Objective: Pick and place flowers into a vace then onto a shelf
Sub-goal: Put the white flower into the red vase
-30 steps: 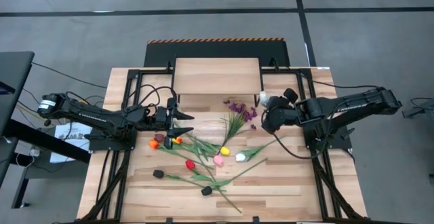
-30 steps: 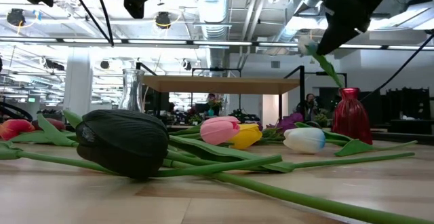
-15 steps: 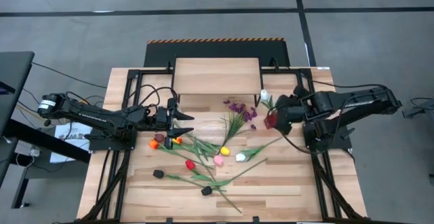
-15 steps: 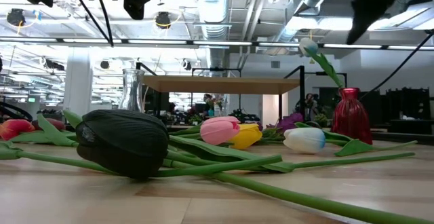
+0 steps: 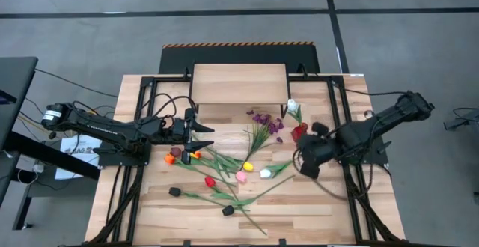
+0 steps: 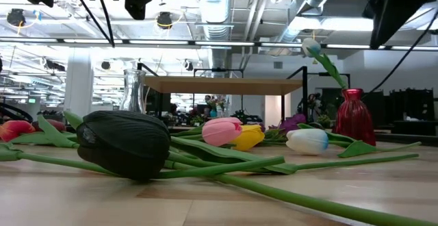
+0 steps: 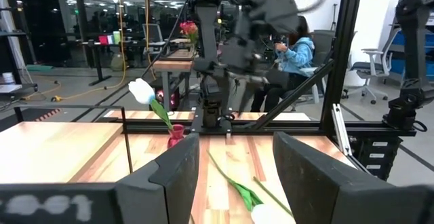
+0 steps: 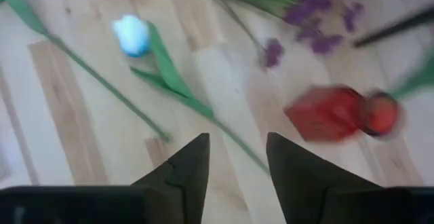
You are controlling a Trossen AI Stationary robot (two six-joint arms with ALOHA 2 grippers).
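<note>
My right gripper (image 5: 310, 159) over the bench (image 5: 314, 209), fingers spread and empty, red vase (image 5: 299, 132) with white tulip (image 5: 293, 108) just beyond, loose flowers (image 5: 224, 174) strewn mid-bench, left gripper (image 5: 196, 136) spread above them, shelf (image 5: 239, 84) behind.
</note>
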